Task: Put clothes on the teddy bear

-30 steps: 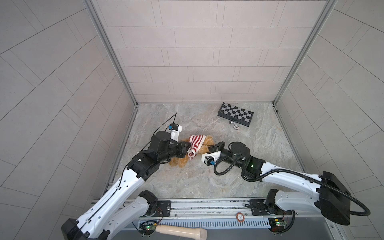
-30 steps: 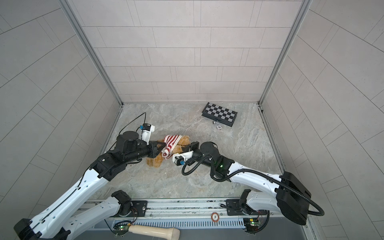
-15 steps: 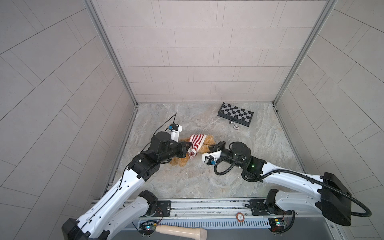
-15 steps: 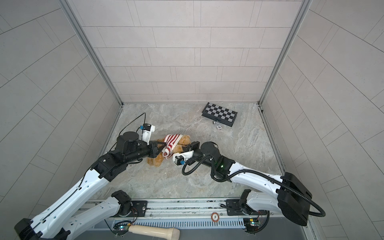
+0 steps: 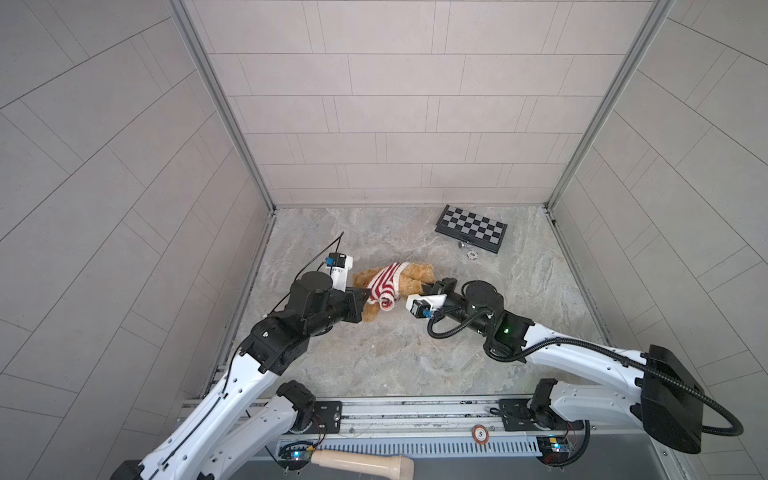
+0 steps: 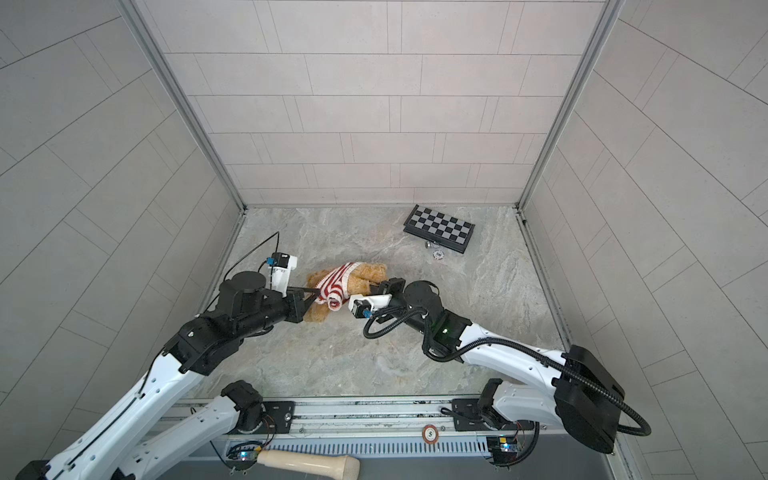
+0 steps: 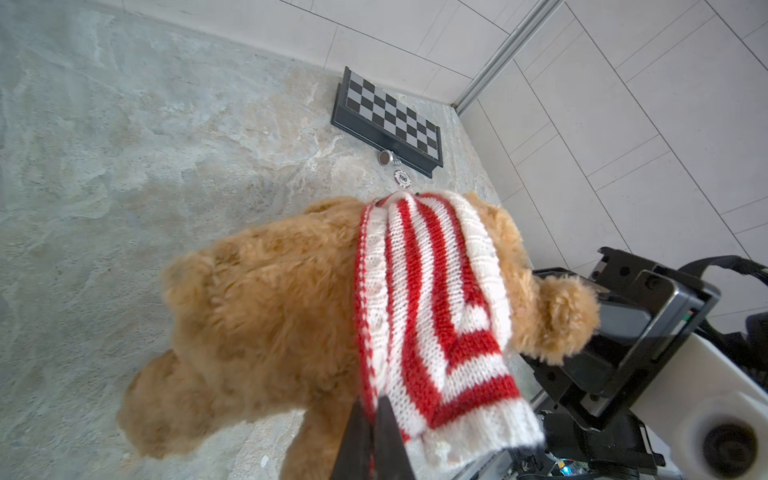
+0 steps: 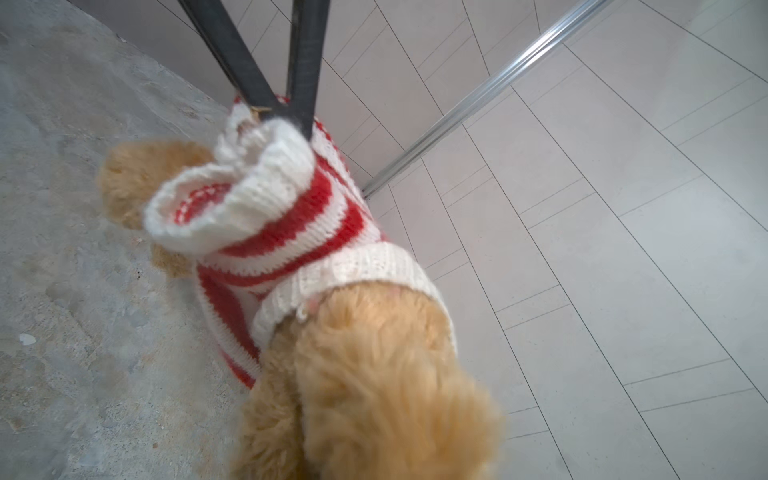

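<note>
The golden-brown teddy bear (image 5: pixel 417 276) (image 6: pixel 368 274) lies on the marble table in both top views. A red-and-white striped sweater (image 5: pixel 386 282) (image 7: pixel 424 299) is bunched round its upper body, one empty sleeve (image 8: pixel 232 199) hanging open. My left gripper (image 5: pixel 368 296) (image 7: pixel 372 409) is shut on the sweater's lower edge, on the side of the bear's legs. My right gripper (image 5: pixel 428 286) (image 6: pixel 380 284) is at the bear's head. In the right wrist view fur (image 8: pixel 374 374) hides its jaws, and they appear shut on the head.
A folded chessboard (image 5: pixel 471 228) lies at the back right, with a poker chip (image 5: pixel 471 254) and a small metal piece (image 5: pixel 461 245) in front of it. A wooden handle (image 5: pixel 361 459) rests below the front rail. Tiled walls close in three sides.
The left jaws have closed on the sweater's edge. The left arm has drawn back to the left and the bear has shifted; the right arm has hardly moved.
</note>
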Motion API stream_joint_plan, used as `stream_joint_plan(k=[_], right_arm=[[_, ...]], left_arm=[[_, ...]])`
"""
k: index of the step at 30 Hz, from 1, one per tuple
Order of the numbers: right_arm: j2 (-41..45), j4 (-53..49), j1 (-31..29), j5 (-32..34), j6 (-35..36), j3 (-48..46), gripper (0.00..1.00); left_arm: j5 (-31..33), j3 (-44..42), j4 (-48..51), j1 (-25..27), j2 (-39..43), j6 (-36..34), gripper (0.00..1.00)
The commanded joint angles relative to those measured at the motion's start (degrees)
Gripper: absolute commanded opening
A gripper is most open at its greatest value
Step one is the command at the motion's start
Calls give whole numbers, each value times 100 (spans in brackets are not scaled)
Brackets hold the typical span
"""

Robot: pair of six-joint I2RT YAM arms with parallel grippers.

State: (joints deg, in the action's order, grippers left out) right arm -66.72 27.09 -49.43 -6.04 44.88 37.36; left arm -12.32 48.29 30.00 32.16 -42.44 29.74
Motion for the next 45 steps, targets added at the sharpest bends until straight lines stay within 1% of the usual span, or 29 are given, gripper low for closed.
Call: stream_joint_plan(k=[1,6,10,11,14,16,19,21,24,29,31,33,35,37,41,43,45], right_arm=[[271,551,167,377,-363,87,0],[377,588,317,560,-716,131,0],[467,575,346,457,-838,143,0],[458,528,355,532,-869,177,0],[372,154,402,1057,-920,409,0],[354,59,441,1275,-1170,481,0],[277,-246,452,1389,-1307,691,0],[200,-316,439,1375,-1450,787,0],[71,-378,276,1427,-1518,938,0],[-208,-592,-74,1915,-1395,1237,0],[-225,-657,-85,2036,-1643,1317,0],[-186,-807,30,2122,-2012,1411,0],[-144,-979,120,2218,-2281,1541,0],[-125,-1211,202,2286,-2569,1705,0],[-157,-1576,365,2503,-3048,1992,0],[-150,-1668,439,2583,-3241,2070,0],[-157,-1746,450,2687,-3275,2131,0]], left_arm=[[229,-108,300,-89,137,-82,0],[293,-356,424,-114,238,-42,0],[403,-545,419,-147,328,-22,0],[393,-581,415,-182,332,-12,0],[247,-689,402,-278,418,71,0],[75,-774,374,-298,496,118,0],[-555,-895,134,-298,426,281,0],[-936,-1068,-281,-298,422,549,0],[-1207,-1259,-755,-298,414,944,0],[-1365,-1094,-1045,-298,221,1140,0],[-1474,-1036,-1248,-290,199,1243,0],[-1661,-1074,-1504,-273,242,1370,0],[-1732,-997,-1165,-272,171,1179,0],[-1626,-930,-643,-272,101,851,0],[-1416,-981,-90,-273,36,388,0],[-1256,-1046,32,-272,12,258,0],[-1259,-1150,-64,-276,-1,258,0]])
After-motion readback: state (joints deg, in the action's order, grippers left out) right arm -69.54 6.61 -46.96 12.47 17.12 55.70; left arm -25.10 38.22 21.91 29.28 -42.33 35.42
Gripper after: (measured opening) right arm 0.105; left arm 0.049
